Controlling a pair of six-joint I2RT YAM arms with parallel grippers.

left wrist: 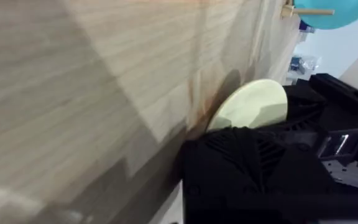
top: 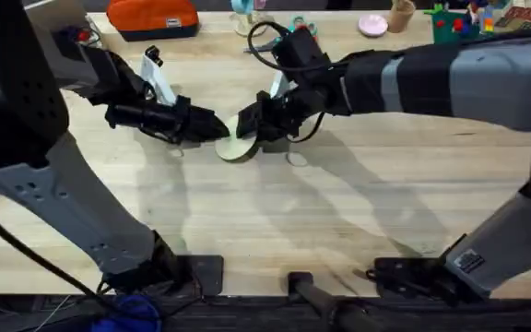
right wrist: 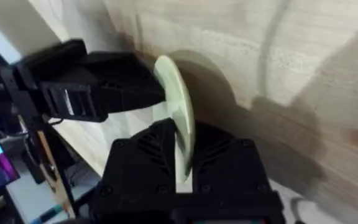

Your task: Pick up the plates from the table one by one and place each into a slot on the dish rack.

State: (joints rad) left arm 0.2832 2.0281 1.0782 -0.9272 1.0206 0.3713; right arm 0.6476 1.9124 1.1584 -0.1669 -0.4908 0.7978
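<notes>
The pale cream-yellow plate hangs tilted just above the table, near its middle. My right gripper reaches in from the right and is closing on it: in the right wrist view the plate stands edge-on between the two black fingers. From the left, my left gripper meets the plate's opposite rim and looks closed on it; in the left wrist view the plate rises from behind its own black finger. A teal plate stands by a peg of the dish rack.
An orange pouch lies at the table's far edge on the left. A small pink dish, a wooden cup and colourful clutter sit along the far edge to the right. Bare planks stretch toward the near edge.
</notes>
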